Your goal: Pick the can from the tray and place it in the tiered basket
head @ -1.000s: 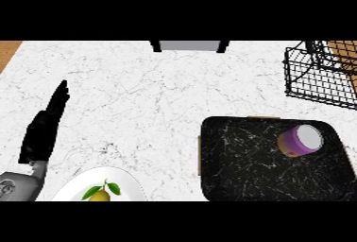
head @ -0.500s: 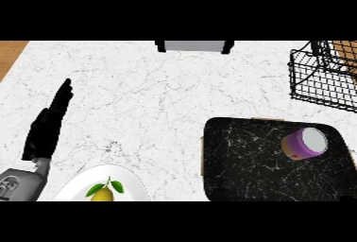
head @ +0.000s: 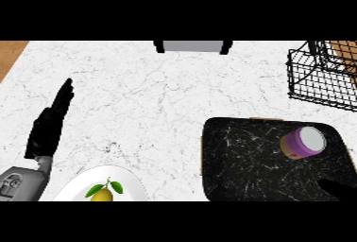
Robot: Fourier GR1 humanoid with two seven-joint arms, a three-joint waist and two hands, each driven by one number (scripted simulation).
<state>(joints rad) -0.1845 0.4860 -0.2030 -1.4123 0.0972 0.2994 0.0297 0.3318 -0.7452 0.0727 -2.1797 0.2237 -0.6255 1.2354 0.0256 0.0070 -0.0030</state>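
A purple can [head: 304, 142] with a pale top stands upright on the black marbled tray [head: 251, 165] at the lower right. The black wire tiered basket [head: 326, 75] stands at the upper right edge, partly cut off. My left hand [head: 50, 124] is at the left, fingers straight and pointing up, holding nothing. Only a dark tip of my right hand [head: 339, 190] shows at the lower right corner, below and right of the can and apart from it.
A white plate [head: 125, 182] with a yellow lemon [head: 102, 194] and green leaves sits at the bottom left. A grey box [head: 193, 46] stands at the counter's far edge. Bare wooden floor shows at the upper left corner.
The view has shifted slightly, so tray and can sit a little lower and further right. The tip of my right hand has come into view at the lower right. The left hand stays still.
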